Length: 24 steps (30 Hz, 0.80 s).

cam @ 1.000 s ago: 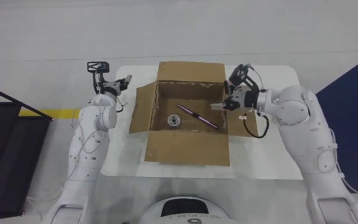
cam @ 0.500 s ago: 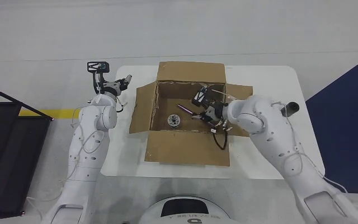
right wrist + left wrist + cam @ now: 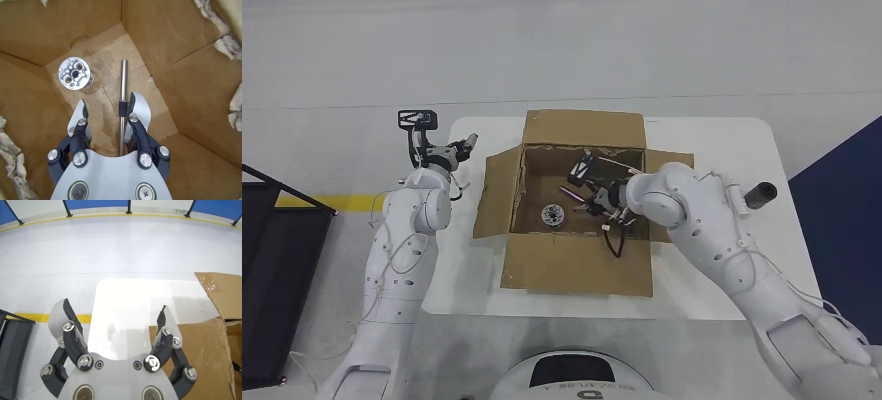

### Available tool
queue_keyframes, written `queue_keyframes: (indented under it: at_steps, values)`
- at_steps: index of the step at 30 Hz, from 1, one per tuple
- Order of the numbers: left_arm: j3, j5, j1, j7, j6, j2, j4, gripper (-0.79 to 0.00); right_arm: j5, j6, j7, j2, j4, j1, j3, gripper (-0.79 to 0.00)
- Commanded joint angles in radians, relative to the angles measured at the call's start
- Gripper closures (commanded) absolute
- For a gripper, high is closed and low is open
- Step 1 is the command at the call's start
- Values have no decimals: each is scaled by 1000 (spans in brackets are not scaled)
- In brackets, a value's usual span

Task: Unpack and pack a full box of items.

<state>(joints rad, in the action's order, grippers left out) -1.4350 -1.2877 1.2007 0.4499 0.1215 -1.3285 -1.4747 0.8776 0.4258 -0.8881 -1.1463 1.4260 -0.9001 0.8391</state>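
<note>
**Cardboard box.** The cardboard box (image 3: pixel 577 265) stands open on the white desk (image 3: pixel 722 280). All four flaps are folded outward. The torn edges of the flaps show ragged paper lining in the right wrist view.

**Contents.** Two items lie on the box floor:
- A metal spool (image 3: pixel 75 74) with a perforated flange rests toward the left side of the floor, with one flange facing up.
- A polished metal rod (image 3: pixel 124 83) with a black band (image 3: pixel 122 109) around its shaft lies flat, just beside the spool and apart from it.

In the top view, the spool (image 3: pixel 554 214) is visible toward the lower left of the box floor. The exposed end of the rod (image 3: pixel 572 190) projects from under the right arm.

**Right gripper.** The right gripper (image 3: pixel 107 97) is inside the box, low over the floor. Its fingers are spread to a moderate width and hold nothing. The rod runs lengthwise between the fingers, off-centre. The black band sits just beside one finger pad (image 3: pixel 132 101). Contact between pad and band cannot be determined.

**Left gripper.** The left gripper (image 3: pixel 114 303) is outside the box, above the far left corner of the desk. It is near the left flap (image 3: pixel 189 351) of the box. Its fingers are spread wide and hold nothing.

**Surroundings.** A black rack (image 3: pixel 272 260) stands on the floor to the left of the desk.
</note>
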Motion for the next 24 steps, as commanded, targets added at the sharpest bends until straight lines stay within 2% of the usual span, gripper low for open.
queue_keyframes:
  at_steps: [1, 8, 12, 13, 14, 15, 19, 24]
  values:
    - [0, 0, 0, 0, 0, 0, 0, -785, -3, 1, -1, 1, 1, -1, 3, -785]
    - [0, 0, 0, 0, 0, 0, 0, -785, 1, -2, 3, 1, 1, -2, 3, -785]
    - [0, 0, 0, 0, 0, 0, 0, -785, 48, -60, 3, -6, -12, -6, -18, -785]
    - [0, 0, 0, 0, 0, 0, 0, -785, 51, -69, -8, -10, -17, 1, -30, -733]
    - [0, 0, 0, 0, 0, 0, 0, -785, 57, -81, -14, -16, -24, 6, -44, -517]
    - [0, 0, 0, 0, 0, 0, 0, -785, 66, -96, -18, -21, -32, 11, -58, -397]
    - [0, 0, 0, 0, 0, 0, 0, -785, 83, -135, -41, -45, -71, 41, -111, -314]
    - [0, 0, 0, 0, 0, 0, 0, -785, 97, -164, -57, -71, -124, 76, -156, -274]
